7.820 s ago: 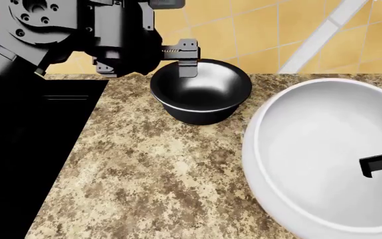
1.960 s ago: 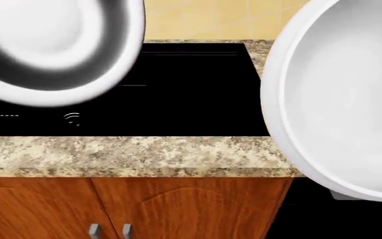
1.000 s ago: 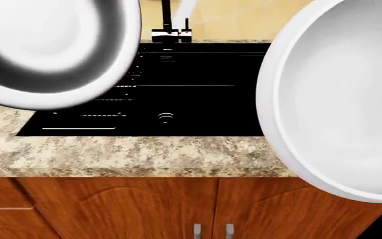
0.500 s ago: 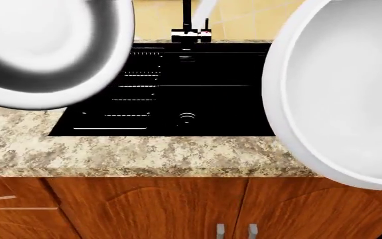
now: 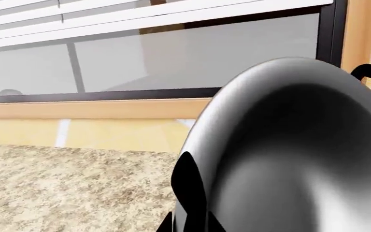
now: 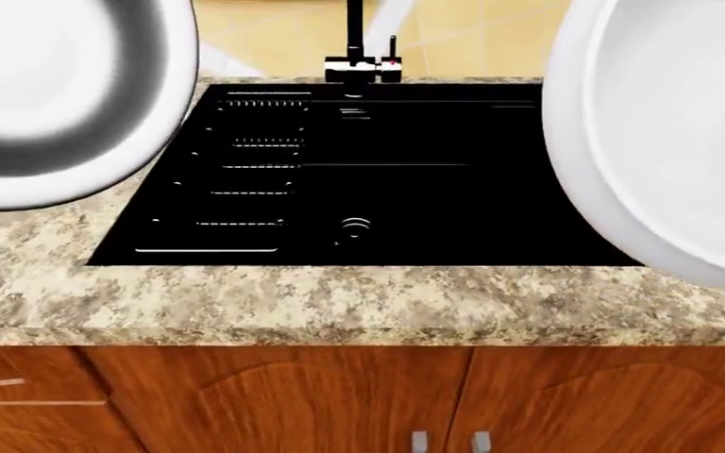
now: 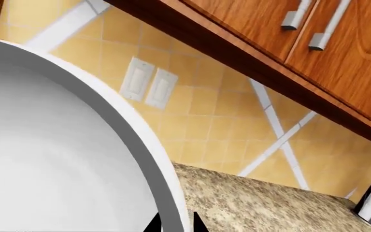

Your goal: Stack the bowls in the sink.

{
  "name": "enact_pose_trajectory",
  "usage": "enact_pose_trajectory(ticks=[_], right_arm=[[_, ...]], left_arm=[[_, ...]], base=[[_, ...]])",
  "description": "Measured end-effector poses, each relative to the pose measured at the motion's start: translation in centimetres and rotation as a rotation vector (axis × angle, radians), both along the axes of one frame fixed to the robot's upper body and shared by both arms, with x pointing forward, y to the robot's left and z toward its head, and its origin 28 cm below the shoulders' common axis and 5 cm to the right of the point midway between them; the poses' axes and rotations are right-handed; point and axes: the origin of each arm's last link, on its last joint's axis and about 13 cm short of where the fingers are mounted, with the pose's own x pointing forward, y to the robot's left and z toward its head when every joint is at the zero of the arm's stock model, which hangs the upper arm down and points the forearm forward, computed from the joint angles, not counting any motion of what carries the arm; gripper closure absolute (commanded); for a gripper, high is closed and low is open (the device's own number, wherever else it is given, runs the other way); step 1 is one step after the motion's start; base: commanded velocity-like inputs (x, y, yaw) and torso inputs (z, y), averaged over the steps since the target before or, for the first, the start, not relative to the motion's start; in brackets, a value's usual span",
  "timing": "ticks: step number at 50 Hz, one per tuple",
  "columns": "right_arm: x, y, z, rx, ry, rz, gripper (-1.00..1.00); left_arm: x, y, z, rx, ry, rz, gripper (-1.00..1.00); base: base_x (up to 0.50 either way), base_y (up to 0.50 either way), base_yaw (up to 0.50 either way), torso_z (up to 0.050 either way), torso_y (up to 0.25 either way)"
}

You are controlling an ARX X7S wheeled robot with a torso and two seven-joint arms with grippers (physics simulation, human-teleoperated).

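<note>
At the left gripper (image 5: 187,223), only dark finger tips show at the picture's edge, set against the rim of the small bowl (image 5: 289,159). The bowl hangs in the air with its silvery inside turned toward the wrist camera, so I judge it pinched by the rim, though the closure itself is not visible. At the right gripper (image 7: 172,226), two dark tips straddle the rim of the white bowl (image 7: 56,159) likewise; same judgement, same reservation.

Seen from the head, both bowls are carried high and close to the camera, the small bowl (image 6: 48,94) at the left, the white bowl (image 6: 678,132) at the right, each tilted with its opening facing the lens. Rim grips explain the tilt: a bowl held by one edge hangs off level.

Between them lies the sink (image 6: 376,250), basin floor bare around the drain (image 6: 355,227). A ribbed drainboard (image 6: 249,170) takes the left part; the faucet (image 6: 358,57) stands at the back edge, centred. Granite counter (image 6: 337,302) frames all sides.

Open room: the basin right of the drainboard looks wide enough for the white bowl to go down first. Hazards, as judged: the faucet behind, the basin's front lip, and the two bowls striking one another when brought together over the middle.
</note>
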Motion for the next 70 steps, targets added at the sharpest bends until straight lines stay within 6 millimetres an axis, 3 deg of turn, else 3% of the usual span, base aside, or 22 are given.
enact_pose_trajectory(ticks=[28, 61, 70], right_arm=[[0.34, 0.08, 0.1, -0.049, 0.002, -0.034, 1.0], [0.2, -0.38, -0.09, 0.019, -0.001, -0.05, 1.0], [0.22, -0.31, -0.23, 0.015, 0.0, -0.039, 1.0]], left_arm=[[-0.02, 0.24, -0.2, -0.009, 0.002, 0.008, 1.0], [-0.07, 0.28, -0.19, -0.012, 0.0, 0.007, 1.0], [-0.1, 0.3, -0.2, -0.012, -0.001, 0.007, 1.0]], base=[[0.5, 0.14, 0.0, 0.0, 0.002], [0.5, 0.0, 0.0, 0.0, 0.002], [0.06, -0.09, 0.0, 0.0, 0.001]])
